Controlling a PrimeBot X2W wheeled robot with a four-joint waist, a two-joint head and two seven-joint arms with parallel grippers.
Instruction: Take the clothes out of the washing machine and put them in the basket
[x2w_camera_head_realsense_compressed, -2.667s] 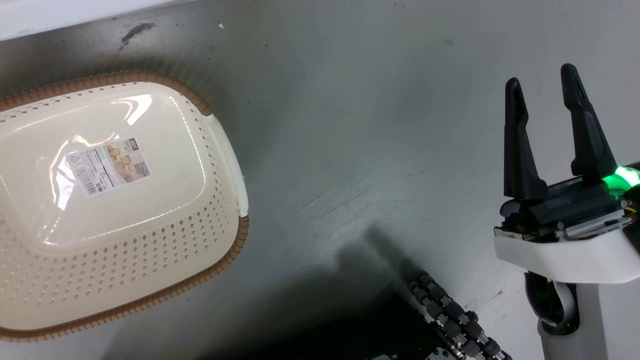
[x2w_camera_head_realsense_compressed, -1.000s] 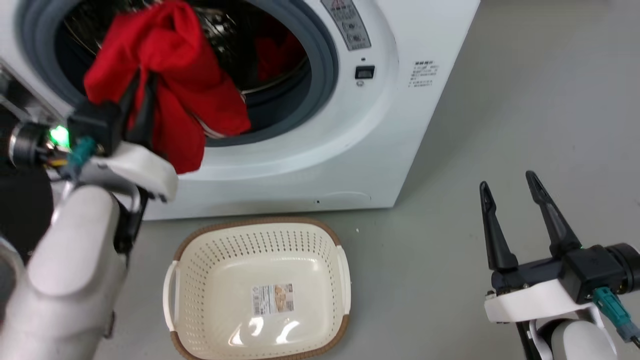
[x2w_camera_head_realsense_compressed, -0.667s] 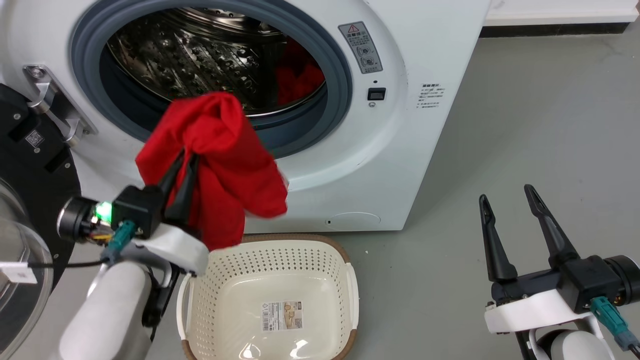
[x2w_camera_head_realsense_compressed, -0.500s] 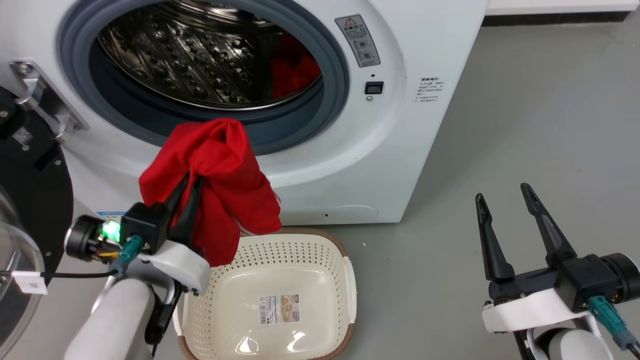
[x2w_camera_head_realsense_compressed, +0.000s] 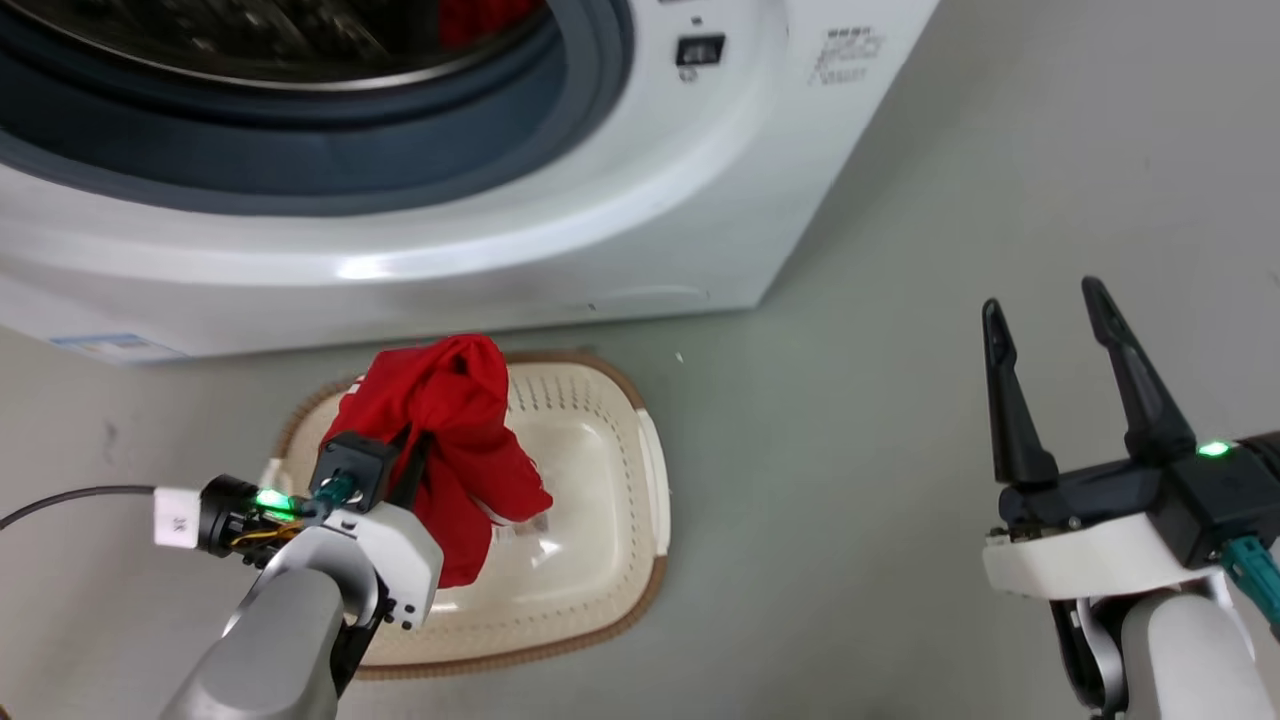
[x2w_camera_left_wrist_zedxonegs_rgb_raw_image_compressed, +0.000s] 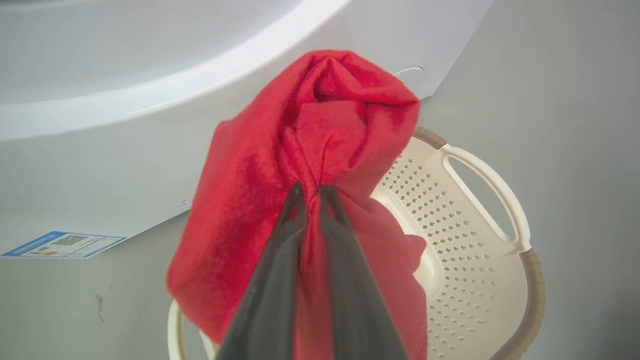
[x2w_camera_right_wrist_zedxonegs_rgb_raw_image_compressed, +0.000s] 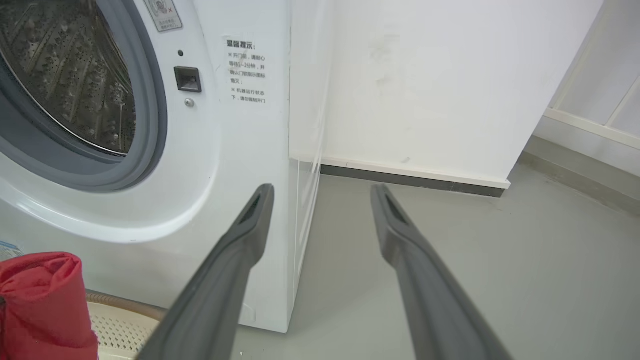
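Clothes (x2w_camera_left_wrist_zedxonegs_rgb_raw_image_compressed: 320, 125) pinched in left tool (x2w_camera_left_wrist_zedxonegs_rgb_raw_image_compressed: 312, 192) above basket (x2w_camera_left_wrist_zedxonegs_rgb_raw_image_compressed: 500, 280), right tool (x2w_camera_right_wrist_zedxonegs_rgb_raw_image_compressed: 322, 192) spread wide, washing machine (x2w_camera_right_wrist_zedxonegs_rgb_raw_image_compressed: 240, 165) sticker (x2w_camera_right_wrist_zedxonegs_rgb_raw_image_compressed: 245, 70) headed 温馨提示

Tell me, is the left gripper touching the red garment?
Touching: the left wrist view shows the left gripper pinching a fold of the red garment.

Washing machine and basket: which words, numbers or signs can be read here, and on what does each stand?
"温馨提示:" heads the notice on the washing machine front; its smaller lines are too small.
Blue sticker low on the machine: too small to read.
Grey sticker beside the door opening: blurred.
Basket label: mostly hidden behind the clothes.
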